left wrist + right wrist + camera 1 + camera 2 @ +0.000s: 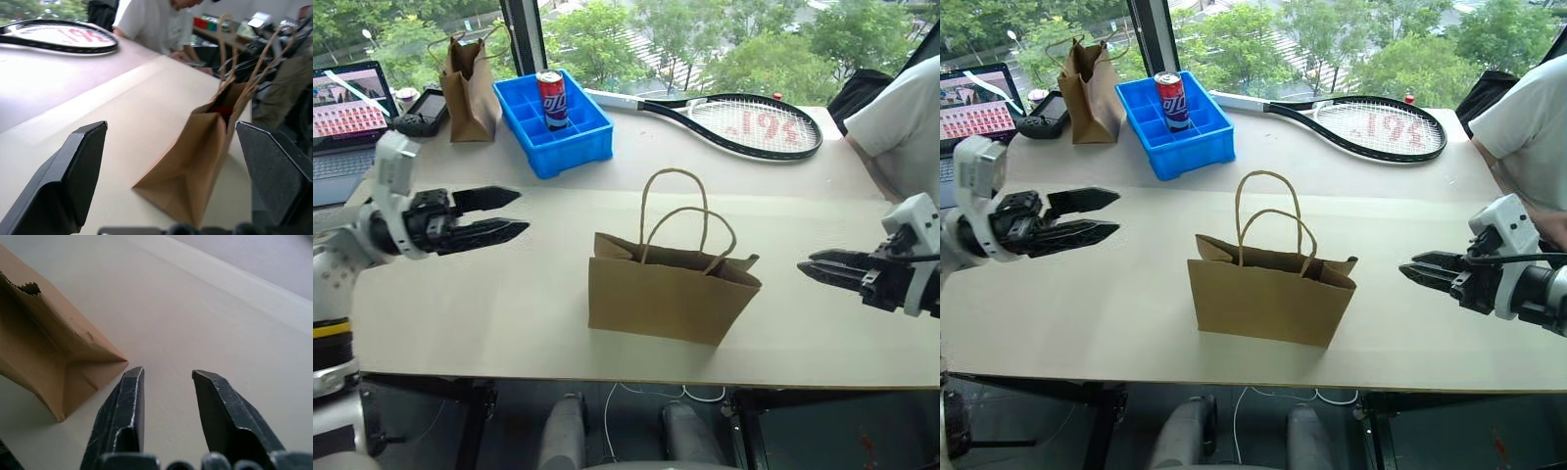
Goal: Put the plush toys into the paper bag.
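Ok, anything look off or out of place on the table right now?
Nothing stands out. The paper bag stands upright mid-table with its handles up and something red inside its mouth. Both tools, left and right, are open and empty beside it.

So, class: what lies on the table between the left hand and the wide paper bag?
Nothing: bare table separates the left hand from the paper bag, seen from the head views.

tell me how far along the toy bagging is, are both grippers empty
It looks nearly finished. No toys lie on the table, and something red shows inside the mouth of the paper bag; the green one can't be seen. The left gripper is open and empty, the right gripper is parted and empty, one on each side of the bag. Nothing visible is left to pick up.
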